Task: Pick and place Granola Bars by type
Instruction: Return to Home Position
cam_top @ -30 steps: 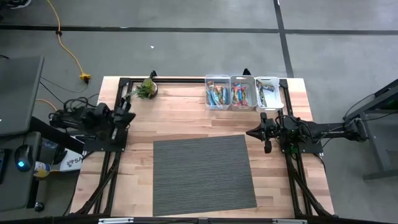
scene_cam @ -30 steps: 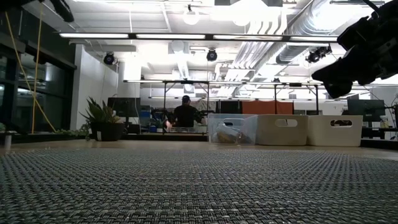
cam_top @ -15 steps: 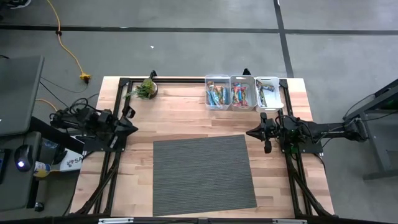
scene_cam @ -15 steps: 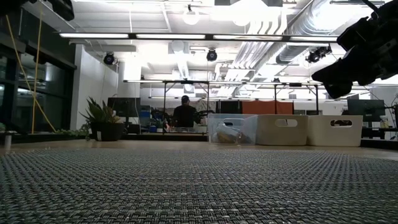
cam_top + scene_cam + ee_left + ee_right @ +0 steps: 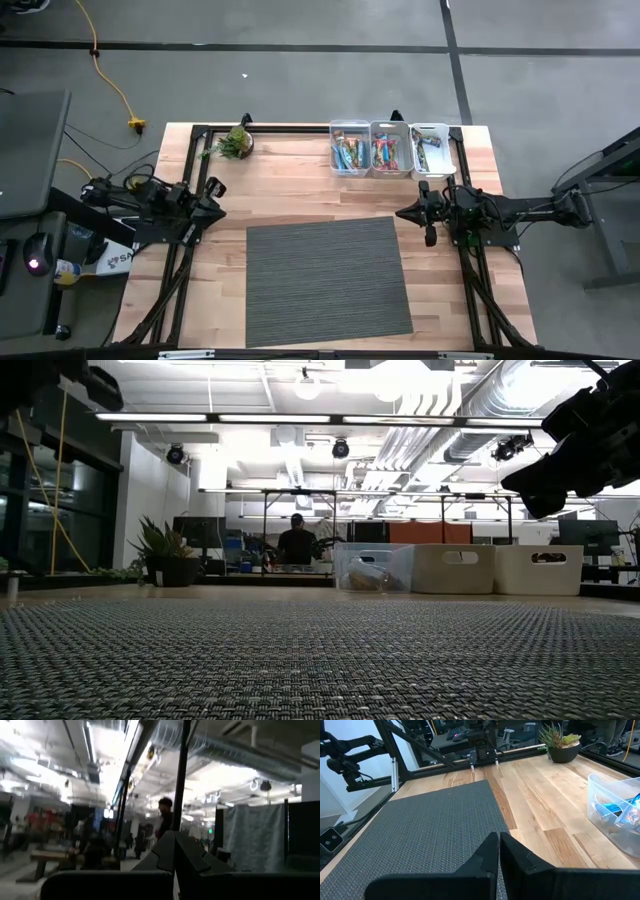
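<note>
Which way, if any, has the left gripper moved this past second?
Yes: the left gripper has swung away from the potted plant, toward the grey mat.

A grey woven mat (image 5: 328, 280) lies at the near middle of the wooden table (image 5: 290, 180); a potted plant (image 5: 236, 143) stands far left, three bins (image 5: 385, 125) side by side far right.

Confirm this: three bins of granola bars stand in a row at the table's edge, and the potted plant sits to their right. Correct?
Not quite. The potted plant sits to the left of the bins, as the high view shows. The rest holds: three bins of granola bars stand in a row at the table's edge.
</note>
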{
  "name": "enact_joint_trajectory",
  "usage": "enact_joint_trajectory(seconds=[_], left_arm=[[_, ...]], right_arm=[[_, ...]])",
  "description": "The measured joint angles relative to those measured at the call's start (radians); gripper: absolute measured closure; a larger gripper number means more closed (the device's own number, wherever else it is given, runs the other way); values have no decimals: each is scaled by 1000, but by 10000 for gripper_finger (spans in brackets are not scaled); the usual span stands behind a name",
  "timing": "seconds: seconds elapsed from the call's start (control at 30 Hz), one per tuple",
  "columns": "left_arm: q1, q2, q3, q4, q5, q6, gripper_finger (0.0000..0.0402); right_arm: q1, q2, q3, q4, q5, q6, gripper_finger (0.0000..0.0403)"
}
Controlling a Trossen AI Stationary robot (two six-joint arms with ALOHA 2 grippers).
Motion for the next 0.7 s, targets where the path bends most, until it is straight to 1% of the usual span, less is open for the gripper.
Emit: enact_joint_trajectory(seconds=[0.2, 0.33, 0.53, 0.7], left_arm=[[0, 0, -1, -120, 12, -27, 401], [0, 1, -2, -237, 11, -27, 401], [0, 0, -3, -344, 11, -24, 401], [0, 1, -3, -437, -43, -47, 401]], right_arm=[[0, 0, 0, 0, 0, 0, 402], [0, 0, 0, 0, 0, 0, 402], [0, 0, 0, 0, 0, 0, 402], [0, 0, 0, 0, 0, 0, 402]])
